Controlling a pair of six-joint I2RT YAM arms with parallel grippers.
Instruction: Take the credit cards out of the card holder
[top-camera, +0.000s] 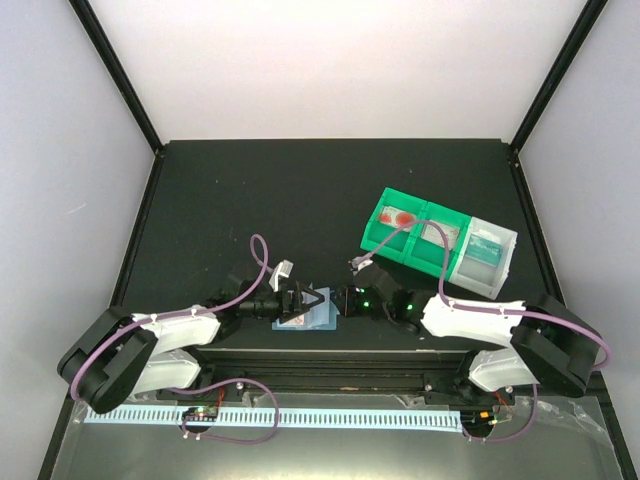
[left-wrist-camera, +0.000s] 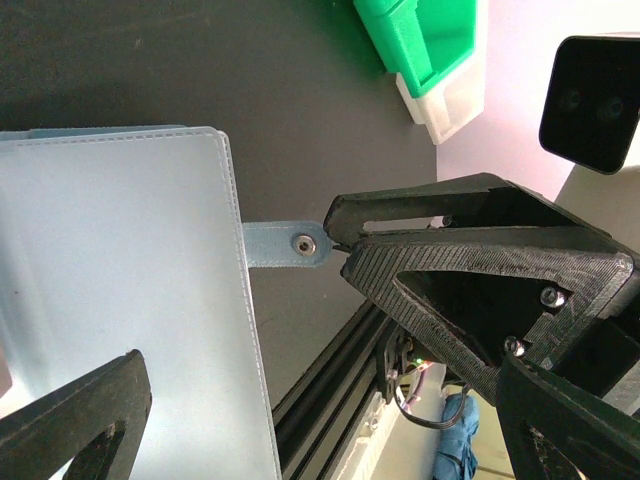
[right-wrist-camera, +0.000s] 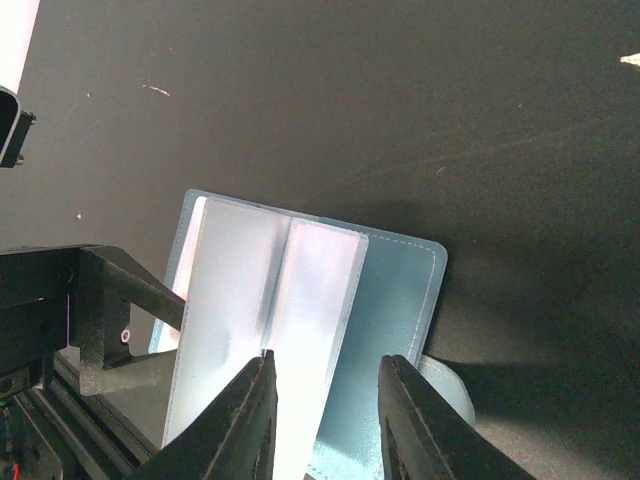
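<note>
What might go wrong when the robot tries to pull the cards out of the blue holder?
1. The left gripper is wide open, not gripping the card holder, so a pull may drag the whole holder along the table.
2. The right gripper sits at the edge of the clear sleeves; it may pinch a sleeve instead of a card.
3. Both grippers are close together and might bump.
</note>
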